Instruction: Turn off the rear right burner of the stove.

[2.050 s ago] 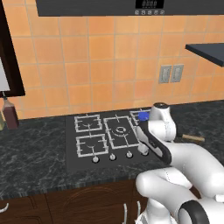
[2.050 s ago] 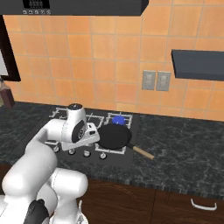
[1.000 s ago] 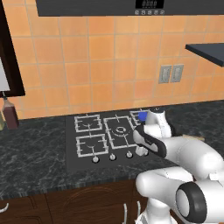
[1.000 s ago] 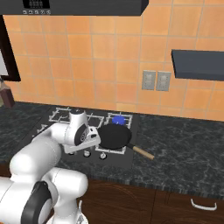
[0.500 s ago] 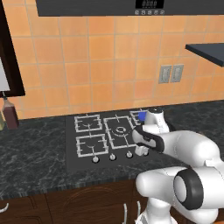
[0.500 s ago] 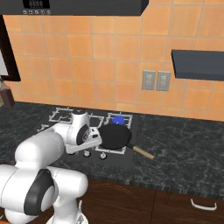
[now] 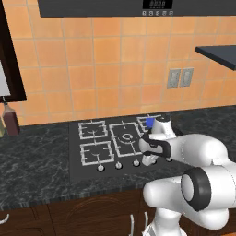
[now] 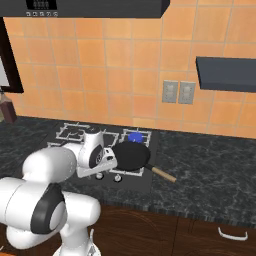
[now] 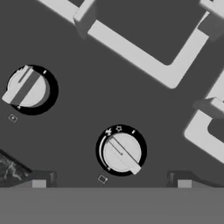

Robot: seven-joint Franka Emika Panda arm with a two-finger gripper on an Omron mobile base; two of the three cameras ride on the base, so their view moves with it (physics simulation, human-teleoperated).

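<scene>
Knobs (image 9: 121,152) close-up; grate (image 8: 135,137) beyond.

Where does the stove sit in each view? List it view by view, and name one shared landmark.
Left base view: the stove lies at mid-height, slightly left of centre.
Right base view: it lies lower left of centre.
Hand view: its black glass shows close up, around two knobs.
Shared landmark: the round silver knobs along its front edge.

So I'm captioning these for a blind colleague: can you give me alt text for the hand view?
Close above the black stove, two round silver knobs: one knob low in the middle between the gripper fingertips, a second knob at the left. Pale bars of a grate cross the top and right.
</scene>
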